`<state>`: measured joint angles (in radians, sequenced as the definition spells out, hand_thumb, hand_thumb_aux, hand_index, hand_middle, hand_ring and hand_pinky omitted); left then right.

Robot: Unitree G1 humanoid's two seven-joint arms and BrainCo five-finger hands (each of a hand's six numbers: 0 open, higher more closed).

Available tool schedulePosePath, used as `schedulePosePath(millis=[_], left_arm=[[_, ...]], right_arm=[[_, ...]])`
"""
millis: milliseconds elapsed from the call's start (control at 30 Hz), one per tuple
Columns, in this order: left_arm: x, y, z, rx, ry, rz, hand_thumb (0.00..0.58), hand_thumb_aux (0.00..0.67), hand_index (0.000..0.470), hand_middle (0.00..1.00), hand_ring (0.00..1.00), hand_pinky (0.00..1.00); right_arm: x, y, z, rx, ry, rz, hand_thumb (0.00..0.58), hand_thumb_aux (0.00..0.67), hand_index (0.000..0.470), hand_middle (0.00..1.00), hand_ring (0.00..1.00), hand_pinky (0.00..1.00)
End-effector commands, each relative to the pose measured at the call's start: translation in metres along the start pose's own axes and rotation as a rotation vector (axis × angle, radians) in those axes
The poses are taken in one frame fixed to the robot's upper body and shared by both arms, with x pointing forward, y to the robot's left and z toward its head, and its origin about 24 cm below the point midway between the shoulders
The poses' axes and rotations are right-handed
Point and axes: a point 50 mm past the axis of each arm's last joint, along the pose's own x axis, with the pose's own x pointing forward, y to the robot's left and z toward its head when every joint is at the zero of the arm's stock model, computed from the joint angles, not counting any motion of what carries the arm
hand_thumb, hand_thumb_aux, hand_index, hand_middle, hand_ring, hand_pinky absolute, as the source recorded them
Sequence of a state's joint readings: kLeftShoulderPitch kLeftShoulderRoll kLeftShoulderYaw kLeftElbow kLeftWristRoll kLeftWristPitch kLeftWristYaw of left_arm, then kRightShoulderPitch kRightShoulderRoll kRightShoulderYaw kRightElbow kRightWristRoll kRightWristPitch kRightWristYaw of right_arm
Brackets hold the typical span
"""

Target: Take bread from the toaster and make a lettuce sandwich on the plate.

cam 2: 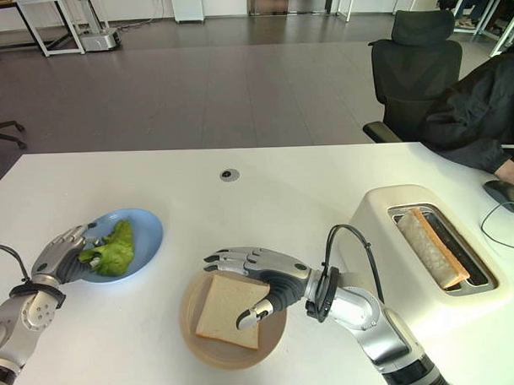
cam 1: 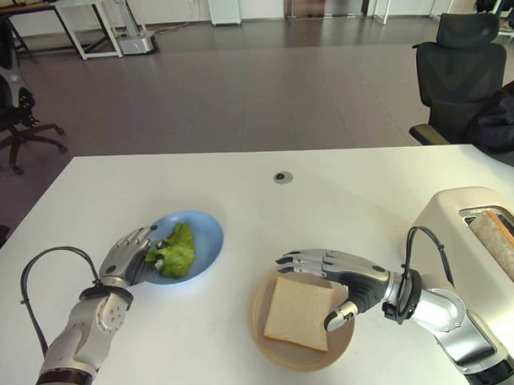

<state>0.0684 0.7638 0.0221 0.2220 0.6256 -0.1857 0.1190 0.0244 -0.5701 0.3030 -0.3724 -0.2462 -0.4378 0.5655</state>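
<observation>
**Left eye view.** Your left hand (cam 1: 128,258) sits at the near-left rim of a shallow light-blue plate (cam 1: 206,232). Its fingers are open at the near edge of a green lettuce leaf (cam 1: 179,248), and the rest of the leaf lies in that plate just beyond the fingertips. Your right hand (cam 1: 344,278) lies over the right side of a round tan plate (cam 1: 257,329). Its fingers are stretched out flat along the far edge of a square slice of white bread (cam 1: 297,311). The thumb tip hovers above the slice's right edge, but the hand grips nothing. The slice lies flat on the tan plate, below thumb and fingers. Both plates stand on a white table (cam 1: 239,172).

**Right eye view.** To the right of your right hand's wrist, close beside the forearm, you see a white toaster (cam 2: 376,218) standing on the table. A second slice of bread (cam 2: 432,250) stands on edge in a slot in its top. The blue plate with the lettuce lies to the left of your right hand's fingertips, apart from the tan plate.
</observation>
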Motion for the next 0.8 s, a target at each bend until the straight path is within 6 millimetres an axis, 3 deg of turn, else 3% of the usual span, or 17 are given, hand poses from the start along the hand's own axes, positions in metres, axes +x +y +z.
schedulePosePath(millis=[33, 167, 267, 400, 633, 800], left_arm=[[-0.006, 0.017, 0.006, -0.082, -0.063, 0.063, 0.580, 0.670, 0.470, 0.00, 0.00, 0.00], [-0.014, 0.024, 0.032, -0.174, -0.210, 0.051, 0.580, 0.670, 0.470, 0.00, 0.00, 0.00], [-0.024, 0.009, 0.079, -0.265, -0.402, -0.081, 0.580, 0.670, 0.470, 0.00, 0.00, 0.00], [-0.042, -0.005, 0.112, -0.346, -0.548, -0.231, 0.580, 0.670, 0.470, 0.00, 0.00, 0.00], [-0.066, -0.027, 0.148, -0.401, -0.696, -0.431, 0.580, 0.670, 0.470, 0.00, 0.00, 0.00], [-0.071, -0.037, 0.157, -0.381, -0.717, -0.484, 0.580, 0.670, 0.470, 0.00, 0.00, 0.00]], right_arm=[[-0.001, -0.006, -0.002, -0.005, 0.010, -0.030, 0.000, 0.000, 0.000, 0.00, 0.00, 0.00], [-0.005, -0.018, -0.012, 0.005, 0.052, -0.115, 0.000, 0.000, 0.000, 0.00, 0.00, 0.00], [-0.012, -0.026, -0.023, 0.004, 0.108, -0.163, 0.000, 0.000, 0.000, 0.00, 0.00, 0.00], [-0.018, -0.031, -0.031, -0.002, 0.141, -0.174, 0.000, 0.000, 0.000, 0.00, 0.00, 0.00], [-0.020, -0.028, -0.036, 0.003, 0.159, -0.164, 0.000, 0.000, 0.000, 0.00, 0.00, 0.00], [-0.019, -0.028, -0.037, -0.001, 0.153, -0.153, 0.000, 0.000, 0.000, 0.00, 0.00, 0.00]])
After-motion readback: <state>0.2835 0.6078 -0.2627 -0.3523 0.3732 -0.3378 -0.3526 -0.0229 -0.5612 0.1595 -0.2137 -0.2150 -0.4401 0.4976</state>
